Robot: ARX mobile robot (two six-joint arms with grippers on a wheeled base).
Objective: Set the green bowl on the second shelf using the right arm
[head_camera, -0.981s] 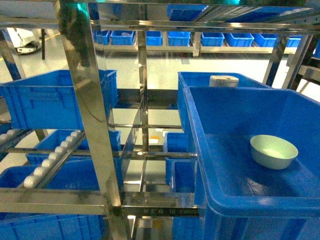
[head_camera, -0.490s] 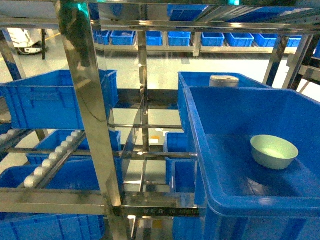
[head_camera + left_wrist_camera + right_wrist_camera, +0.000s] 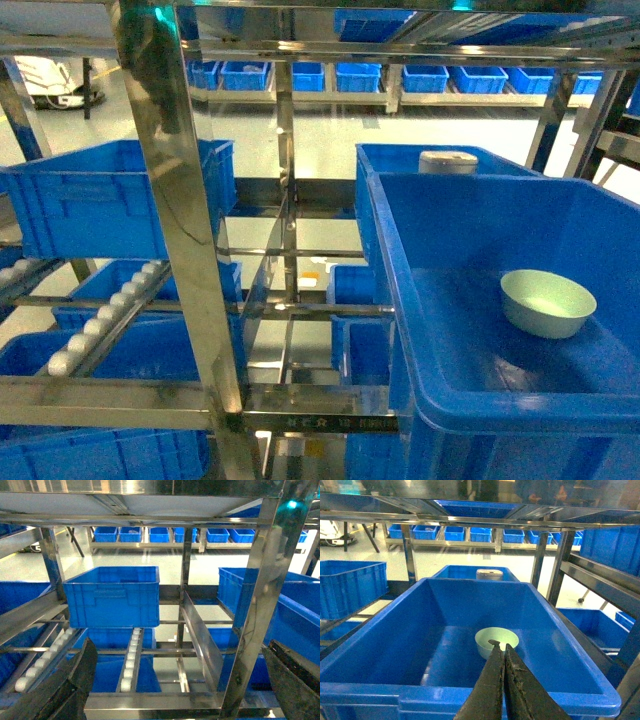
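Observation:
The green bowl (image 3: 547, 302) sits upright and empty on the floor of a large blue crate (image 3: 480, 215) at the right of the head view. In the right wrist view the same green bowl (image 3: 496, 640) lies mid-crate, beyond my right gripper (image 3: 500, 646), whose dark fingers are pressed together with nothing between them, back at the crate's near rim (image 3: 470, 692). My left gripper (image 3: 175, 680) stands wide open, its fingers (image 3: 75, 675) at the frame's bottom corners, facing the steel rack. Neither gripper shows in the head view.
A steel upright (image 3: 185, 230) of the rack stands close in front. Blue crates (image 3: 110, 200) sit on roller rails (image 3: 100, 320) at the left. A white cylinder (image 3: 447, 161) stands in the crate behind. A shelf beam (image 3: 470, 517) runs overhead.

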